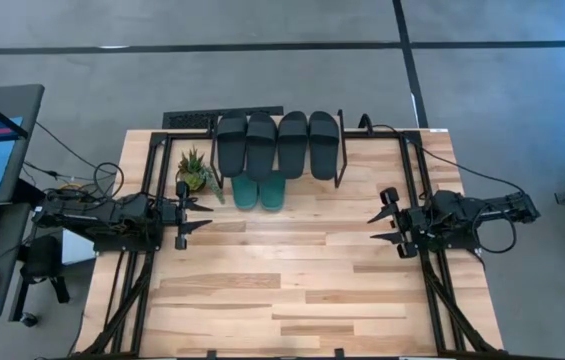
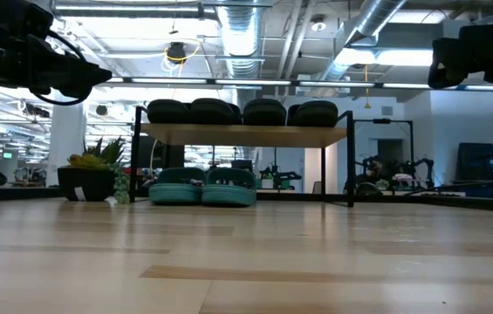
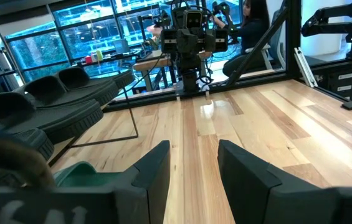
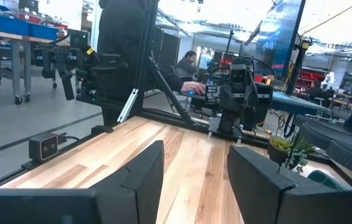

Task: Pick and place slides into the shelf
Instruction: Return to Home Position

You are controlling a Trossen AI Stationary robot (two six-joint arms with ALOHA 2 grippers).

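At the tabletop's far edge four black slides top the shelf, two teal slides beneath; left gripper and right gripper hang open, empty, so I reckon only homing remains

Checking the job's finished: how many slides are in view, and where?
6. Four black slides lie side by side on the shelf; two teal slides sit side by side beneath it. None appears hidden. The left gripper and right gripper wait open, empty.
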